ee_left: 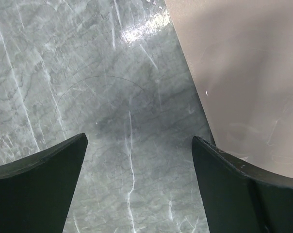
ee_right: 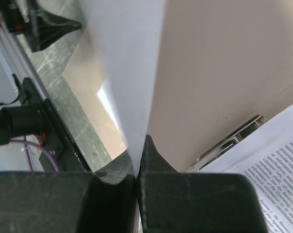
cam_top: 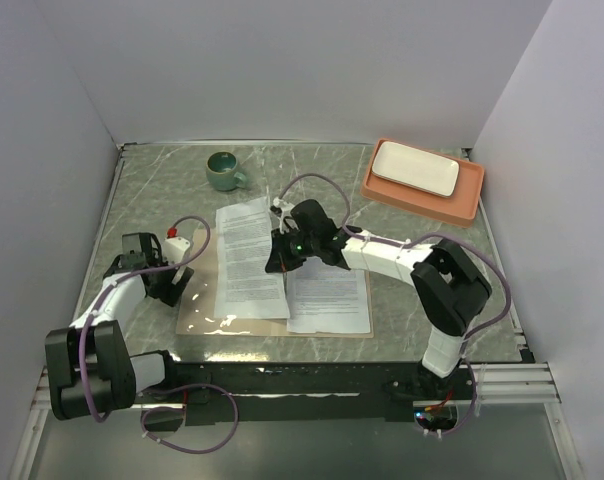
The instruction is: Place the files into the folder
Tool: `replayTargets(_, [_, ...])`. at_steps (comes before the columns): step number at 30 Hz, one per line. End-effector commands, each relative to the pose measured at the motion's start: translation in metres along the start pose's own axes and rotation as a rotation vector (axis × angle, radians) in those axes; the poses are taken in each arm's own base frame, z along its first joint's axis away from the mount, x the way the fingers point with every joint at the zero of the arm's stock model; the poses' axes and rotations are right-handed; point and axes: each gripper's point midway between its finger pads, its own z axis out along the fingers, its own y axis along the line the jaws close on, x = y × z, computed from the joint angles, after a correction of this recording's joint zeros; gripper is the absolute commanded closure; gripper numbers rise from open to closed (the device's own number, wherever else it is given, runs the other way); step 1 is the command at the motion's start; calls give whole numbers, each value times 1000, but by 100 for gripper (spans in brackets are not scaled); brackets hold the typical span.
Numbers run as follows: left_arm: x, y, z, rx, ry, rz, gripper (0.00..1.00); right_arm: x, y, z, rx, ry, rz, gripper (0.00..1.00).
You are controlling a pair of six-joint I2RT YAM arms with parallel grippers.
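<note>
Arm at right reaches from the table's [cam_top: 152,190] near right corner to the folder's [ee_right: 219,63] centre, wrist pitched down, right gripper [ee_right: 138,155] clenched on the edge of one sheet of the files [cam_top: 247,250]; the second sheet [cam_top: 327,295] lies flat on the folder's right half. Left arm folded by the left edge, left gripper [ee_left: 139,137] released, fingers spread above table just beside the folder.

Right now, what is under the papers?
The brown folder lies under the papers. Its edges and its metal clip show, but most of it hides beneath the sheets.
</note>
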Motion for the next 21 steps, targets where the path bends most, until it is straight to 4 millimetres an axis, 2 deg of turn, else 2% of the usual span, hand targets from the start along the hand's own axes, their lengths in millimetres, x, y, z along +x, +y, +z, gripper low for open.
replayTargets(1, [2,-3,-2,3,-20,36,4,-32,3,6,29,-107,21,100])
replayTargets(10, [5,-7,-2,14,-19,35,4,-35,-9,21,83,-126,68,100])
replayTargets(21, [3,-12,-2,36,-36,37,4,-19,3,43,48,-80,110,100])
